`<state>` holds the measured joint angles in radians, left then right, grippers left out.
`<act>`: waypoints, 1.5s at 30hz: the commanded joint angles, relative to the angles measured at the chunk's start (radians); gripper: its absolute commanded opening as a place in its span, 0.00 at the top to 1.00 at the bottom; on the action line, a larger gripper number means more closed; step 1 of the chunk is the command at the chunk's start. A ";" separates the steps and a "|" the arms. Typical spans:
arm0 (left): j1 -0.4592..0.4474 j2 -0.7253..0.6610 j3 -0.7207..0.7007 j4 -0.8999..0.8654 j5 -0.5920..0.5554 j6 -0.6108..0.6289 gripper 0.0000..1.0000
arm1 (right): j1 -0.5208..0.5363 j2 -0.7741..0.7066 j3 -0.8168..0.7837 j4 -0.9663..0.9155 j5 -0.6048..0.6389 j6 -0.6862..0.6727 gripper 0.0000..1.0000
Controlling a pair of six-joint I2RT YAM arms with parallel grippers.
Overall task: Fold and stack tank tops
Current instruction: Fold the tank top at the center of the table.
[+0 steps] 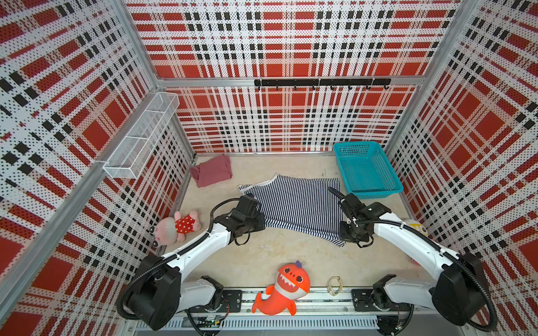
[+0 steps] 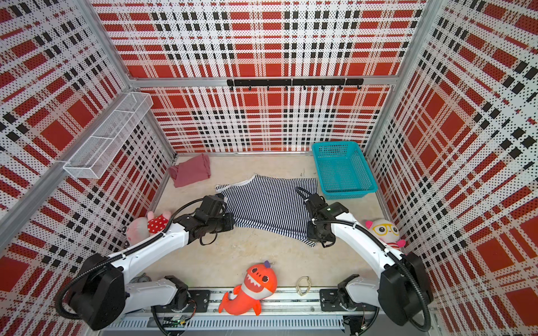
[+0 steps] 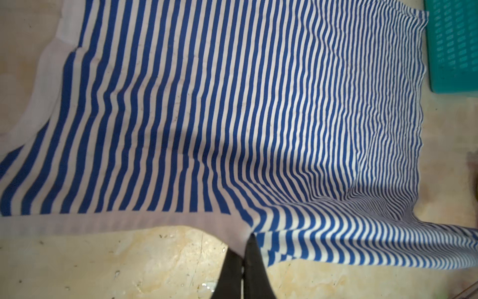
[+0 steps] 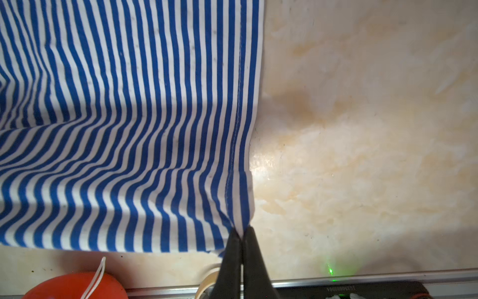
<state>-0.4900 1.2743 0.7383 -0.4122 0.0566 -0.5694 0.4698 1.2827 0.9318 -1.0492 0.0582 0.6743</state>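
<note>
Navy-and-white stripes fill the middle of the beige tabletop (image 1: 279, 256), where the striped tank top (image 1: 294, 203) lies spread open, seen in both top views. The left gripper (image 3: 244, 240) has its fingers pressed together on the garment's white-trimmed near edge, at the cloth's 7 o'clock corner. The right gripper (image 4: 241, 233) is likewise clamped on the stitched hem corner at 5 o'clock, and the stripes crease toward both pinch points. A maroon-pink tank top (image 1: 212, 171) sits folded at 11 o'clock by the back wall, well apart from the striped one. A teal basket (image 1: 375, 190) stands at 1 o'clock, just beside the striped cloth. An orange shark plush (image 1: 285, 288) lies at 6 o'clock, a pink plush in a red spotted dress (image 1: 177, 225) at 9 o'clock, and a white plush with yellow glasses (image 2: 384, 231) at 3 o'clock.
</note>
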 commanded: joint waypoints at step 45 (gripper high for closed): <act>0.100 0.415 0.412 0.002 0.029 0.251 0.49 | -0.161 0.287 0.274 0.227 -0.012 -0.298 0.61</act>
<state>-0.3634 1.7451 1.1831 -0.4118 0.0860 -0.3065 0.3016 1.6463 1.2758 -0.8722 0.1467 0.3321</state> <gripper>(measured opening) 0.509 0.393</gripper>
